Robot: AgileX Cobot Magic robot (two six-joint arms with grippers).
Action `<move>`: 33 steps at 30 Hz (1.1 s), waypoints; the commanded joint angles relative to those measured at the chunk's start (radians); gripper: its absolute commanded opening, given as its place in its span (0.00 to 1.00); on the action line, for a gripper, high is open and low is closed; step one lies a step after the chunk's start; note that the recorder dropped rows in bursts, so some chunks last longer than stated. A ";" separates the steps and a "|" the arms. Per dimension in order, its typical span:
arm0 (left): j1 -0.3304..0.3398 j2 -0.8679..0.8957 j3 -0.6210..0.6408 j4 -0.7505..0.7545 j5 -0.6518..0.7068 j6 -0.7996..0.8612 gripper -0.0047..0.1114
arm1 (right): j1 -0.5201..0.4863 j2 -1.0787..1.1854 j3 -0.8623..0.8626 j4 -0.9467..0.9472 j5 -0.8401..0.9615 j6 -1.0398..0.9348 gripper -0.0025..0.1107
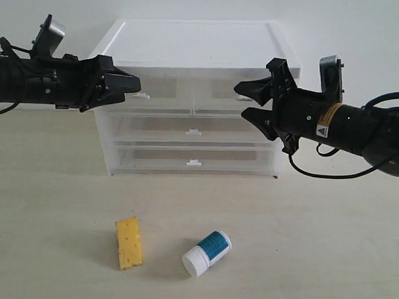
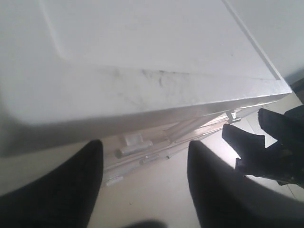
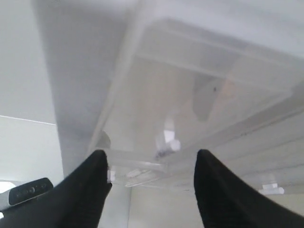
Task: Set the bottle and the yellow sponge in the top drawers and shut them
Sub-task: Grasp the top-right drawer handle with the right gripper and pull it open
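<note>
Exterior view: spread, empty left gripper (image 1: 133, 83) and right gripper (image 1: 247, 102) face translucent plastic top drawers (image 1: 167, 89); yellow sponge block (image 1: 129, 243) lies below the left, white bottle (image 1: 207, 253) below the right.

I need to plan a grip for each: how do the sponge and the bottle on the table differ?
The sponge is a yellow pitted block; the bottle is a white cylinder with a blue label. The sponge points almost straight at the cabinet; the bottle lies on its side, slanted, cap nearest the viewer. Both rest on the table, apart, neither held.
</note>
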 commanded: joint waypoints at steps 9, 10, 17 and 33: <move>0.005 0.008 -0.045 -0.048 -0.134 0.004 0.48 | -0.004 -0.005 -0.039 0.046 0.068 -0.050 0.46; 0.005 0.008 -0.045 -0.048 -0.134 0.004 0.48 | -0.004 -0.005 -0.039 0.053 0.072 -0.071 0.46; 0.005 0.008 -0.045 -0.046 -0.132 0.004 0.48 | -0.004 -0.005 -0.039 0.110 0.072 -0.121 0.28; 0.005 0.008 -0.045 -0.037 -0.176 0.004 0.48 | -0.004 -0.005 -0.037 0.096 0.036 -0.173 0.02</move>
